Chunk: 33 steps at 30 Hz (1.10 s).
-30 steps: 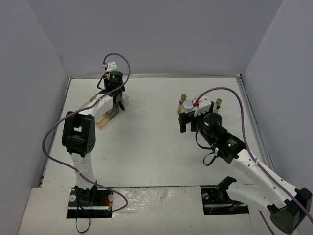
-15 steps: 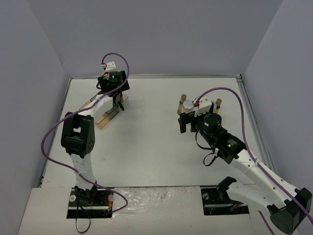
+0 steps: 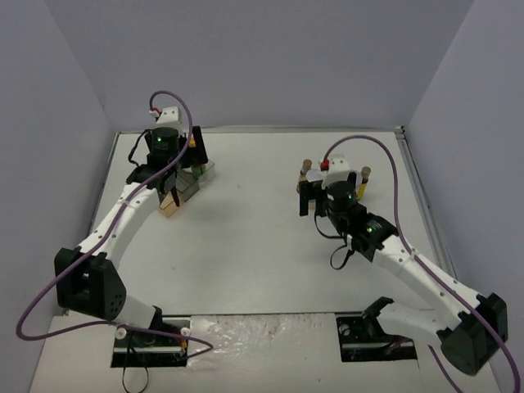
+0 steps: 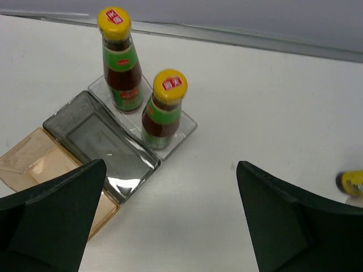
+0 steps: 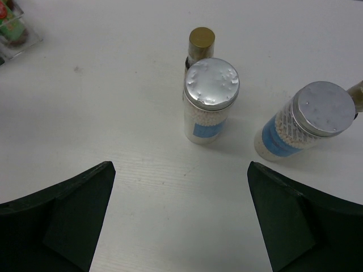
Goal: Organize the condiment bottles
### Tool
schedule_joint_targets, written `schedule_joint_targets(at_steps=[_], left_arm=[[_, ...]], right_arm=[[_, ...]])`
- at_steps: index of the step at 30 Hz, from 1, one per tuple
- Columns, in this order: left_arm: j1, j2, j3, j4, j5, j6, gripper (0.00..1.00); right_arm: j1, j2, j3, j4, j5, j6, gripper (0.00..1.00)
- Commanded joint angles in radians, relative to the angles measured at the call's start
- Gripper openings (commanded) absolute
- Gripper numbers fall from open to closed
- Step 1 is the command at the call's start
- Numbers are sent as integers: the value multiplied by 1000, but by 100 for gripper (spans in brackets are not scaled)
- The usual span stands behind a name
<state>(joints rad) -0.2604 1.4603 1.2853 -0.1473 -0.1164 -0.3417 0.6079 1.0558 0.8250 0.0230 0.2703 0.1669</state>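
Two yellow-capped sauce bottles (image 4: 121,62) (image 4: 164,107) stand upright in the clear end compartment of the tray (image 4: 102,141). My left gripper (image 4: 170,226) hovers open above and just in front of them, with nothing between its fingers. Two pale jars with silver lids (image 5: 210,102) (image 5: 306,122) stand on the table below my open right gripper (image 5: 178,221). A brown-capped bottle (image 5: 201,42) stands right behind the nearer jar, and another such bottle (image 5: 357,88) peeks in at the right edge. In the top view my left gripper (image 3: 184,173) is over the tray (image 3: 170,206); my right gripper (image 3: 332,184) is over the jars.
The tray has a grey middle compartment and an orange end compartment (image 4: 39,164), both holding nothing. The back wall's edge (image 4: 255,42) runs close behind the tray. White table stretches between the two groups.
My left gripper has opened, letting go of a sauce bottle in the tray, and the arm has lifted and swung back. My right gripper shifted slightly over the jars.
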Motion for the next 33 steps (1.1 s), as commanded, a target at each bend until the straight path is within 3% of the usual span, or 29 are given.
schedule_joint_targets(at_steps=[1,9,17,20,22,26,27,33], left_arm=[[-2,-206,-133,-92,150,114,97],[1,-551,-427,-182,103,145,97],[0,-690,-503,-175,12,105,97],[1,-689,-501,-172,-26,124,97],[1,-689,-500,-172,-37,136,97],[1,-700,-506,-171,-51,139,97],[3,-701,-509,-164,-51,139,97],[1,-686,-505,-152,-46,142,97]], right_arm=[[-52,110,117,33,69,54,100],[-171,345,287,9,-19,76,100],[-207,508,375,9,-62,54,98],[-216,561,385,9,-77,54,92],[-218,580,384,11,-80,51,85],[-218,591,363,12,-104,40,57],[-217,582,358,12,-118,39,45],[-115,527,308,11,-138,3,12]])
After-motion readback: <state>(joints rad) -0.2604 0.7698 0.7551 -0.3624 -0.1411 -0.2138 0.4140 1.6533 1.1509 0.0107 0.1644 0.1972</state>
